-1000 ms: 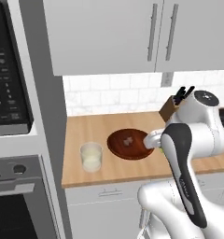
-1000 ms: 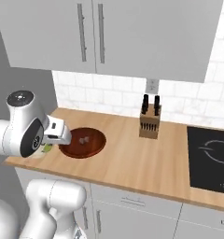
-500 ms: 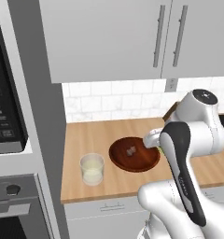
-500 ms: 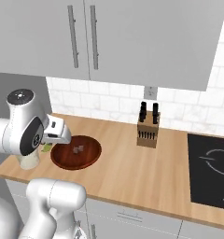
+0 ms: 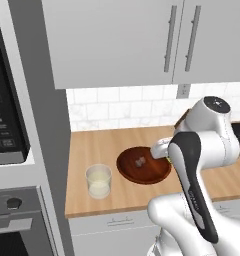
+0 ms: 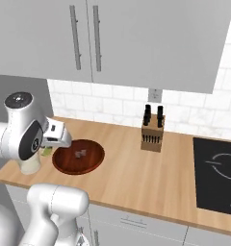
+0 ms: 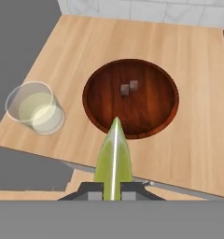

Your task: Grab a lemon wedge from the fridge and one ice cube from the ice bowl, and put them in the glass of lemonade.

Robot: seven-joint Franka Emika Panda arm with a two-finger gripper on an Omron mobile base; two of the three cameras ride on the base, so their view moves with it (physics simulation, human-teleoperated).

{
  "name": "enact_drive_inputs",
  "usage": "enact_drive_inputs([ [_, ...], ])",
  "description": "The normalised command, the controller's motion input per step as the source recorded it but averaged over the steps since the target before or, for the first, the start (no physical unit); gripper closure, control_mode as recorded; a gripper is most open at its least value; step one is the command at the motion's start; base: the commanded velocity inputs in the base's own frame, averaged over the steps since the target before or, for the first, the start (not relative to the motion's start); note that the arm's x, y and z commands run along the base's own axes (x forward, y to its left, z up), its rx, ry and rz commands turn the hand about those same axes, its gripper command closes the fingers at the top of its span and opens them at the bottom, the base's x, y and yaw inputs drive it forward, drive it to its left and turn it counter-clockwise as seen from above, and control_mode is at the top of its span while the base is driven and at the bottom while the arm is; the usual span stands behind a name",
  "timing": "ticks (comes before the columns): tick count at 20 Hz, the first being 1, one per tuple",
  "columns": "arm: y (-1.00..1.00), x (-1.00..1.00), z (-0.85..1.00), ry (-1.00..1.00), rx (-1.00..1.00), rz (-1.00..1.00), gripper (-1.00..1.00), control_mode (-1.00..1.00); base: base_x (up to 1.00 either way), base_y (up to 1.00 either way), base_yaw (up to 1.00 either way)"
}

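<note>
Hand fingertips hidden behind lemon wedge (lower end cut off); ice cubes tiny, two of them.

Lemon wedge held; glass of lemonade beside ice bowl.

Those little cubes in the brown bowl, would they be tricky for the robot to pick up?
Probably. The two ice cubes look tiny beside the ice bowl, leaving little for the fingers to hold. They lie touching, so a pinch may nudge both. On the bowl's smooth floor they would likely slide rather than roll. The gripper is shut on the lemon wedge.
</note>
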Motion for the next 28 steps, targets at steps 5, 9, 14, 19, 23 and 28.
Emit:
enact_drive_inputs([
  [5, 0.62, 0.4, -0.02, -0.04, 0.0, 0.06, 1.0, -1.0, 0.0, 0.0, 0.0],
  [9, 0.64, 0.54, -0.12, -0.05, 0.0, 0.11, 1.0, -1.0, 0.0, 0.0, 0.0],
  [14, 0.77, 0.44, -0.42, 0.0, 0.0, 0.12, 1.0, -1.0, 0.0, 0.0, 0.0],
  [19, 0.54, 0.14, -0.37, 0.14, 0.0, 0.22, 1.0, -1.0, 0.0, 0.0, 0.0],
  [23, 0.36, 0.0, -0.2, 0.06, 0.0, 0.15, 1.0, -1.0, 0.0, 0.0, 0.0],
  [28, 0.16, 0.32, -0.09, 0.0, -0.05, 0.01, 1.0, -1.0, 0.0, 0.0, 0.0],
])
